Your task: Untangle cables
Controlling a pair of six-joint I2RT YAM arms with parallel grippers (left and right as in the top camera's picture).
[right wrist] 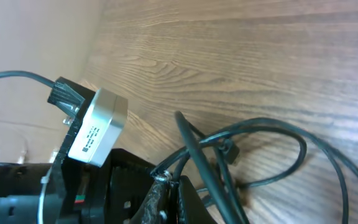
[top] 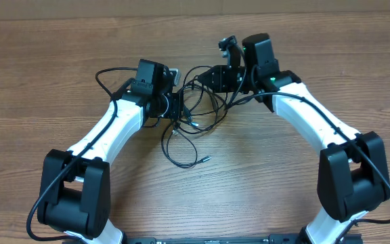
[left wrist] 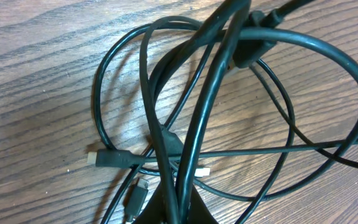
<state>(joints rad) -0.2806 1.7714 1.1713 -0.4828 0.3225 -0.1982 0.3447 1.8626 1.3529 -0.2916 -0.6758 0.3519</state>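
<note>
Cables (left wrist: 197,124) fill the left wrist view: two thick-looking black cords rise from the bottom edge to the top, close to the lens. Behind them, thinner loops lie crossed on the wooden table (left wrist: 30,74). One plug (left wrist: 98,159) with a pale tip rests flat on the wood, and a second plug (left wrist: 135,198) lies just below it. The left gripper (left wrist: 173,202) shows as one dark wedge at the bottom, its fingers together and clamped on the raised cords.

From overhead, the tangle sits between the two grippers near the table's middle. The left gripper is at its left edge and the right gripper (top: 213,78) at its upper right, both close to the knot. One loose strand trails toward the arm bases and ends in a small tip (top: 205,160) lying apart from the rest.

From the right wrist, several cords bend out across the wood from the right gripper's fingers (right wrist: 160,196) at the bottom edge. Little of them shows, but they are pinched together. The left wrist's silver camera (right wrist: 98,134) sits just beside them.
</note>
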